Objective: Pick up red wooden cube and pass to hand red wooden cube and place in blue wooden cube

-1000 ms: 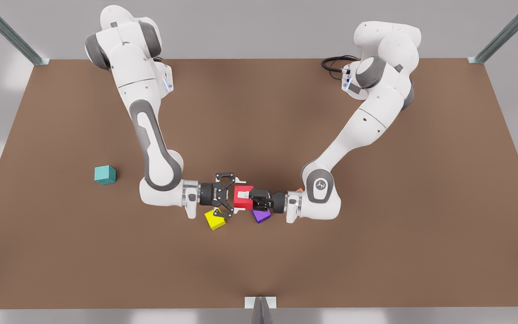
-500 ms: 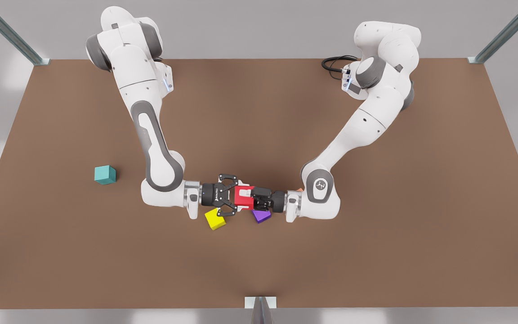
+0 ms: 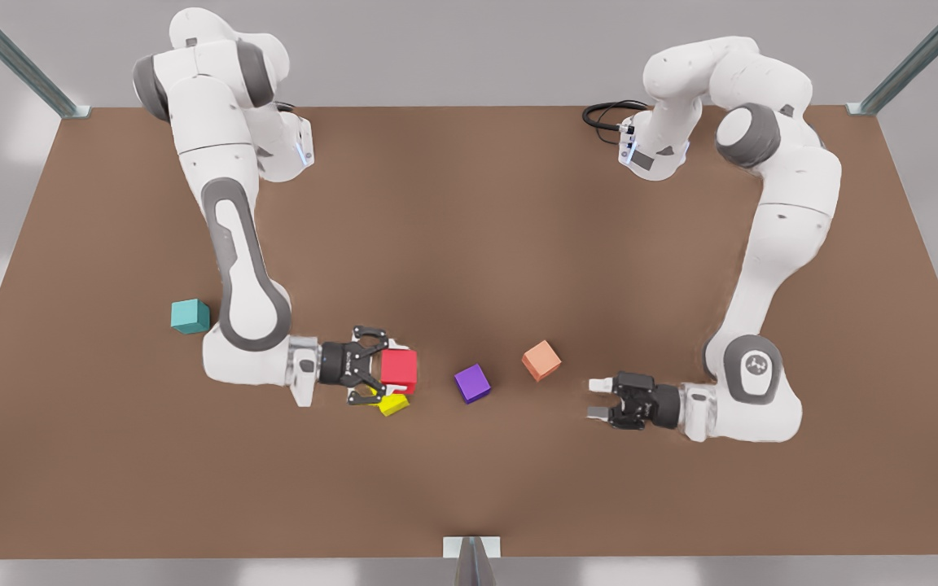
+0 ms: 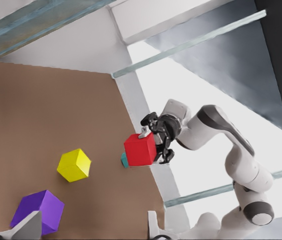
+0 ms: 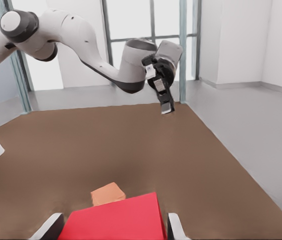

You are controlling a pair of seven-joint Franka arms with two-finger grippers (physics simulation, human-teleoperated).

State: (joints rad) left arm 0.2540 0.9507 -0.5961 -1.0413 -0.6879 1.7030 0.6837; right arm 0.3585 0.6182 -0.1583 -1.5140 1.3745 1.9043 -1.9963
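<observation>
Brown surface (image 3: 469, 203) in a grey room with glazed metal framing. Right gripper (image 3: 383, 368) holds the red wooden cube (image 3: 398, 367) between its fingers, above a yellow cube (image 3: 393, 404). Left gripper (image 3: 597, 399) waits, fingers apart, empty. Blue wooden cube (image 3: 190, 316) sits toward the front view's left.

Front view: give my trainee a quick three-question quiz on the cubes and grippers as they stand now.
1. True or false: the right gripper, on the front view's left, holds the red cube above the table.
2. The left gripper, on the front view's right, is: A) open and empty B) shut on the red cube C) shut on nothing.
3. Fill in: the cube lying nearest the left gripper is the ____ one.

Key: 1 true. 2 A. 3 orange, the orange cube.
</observation>
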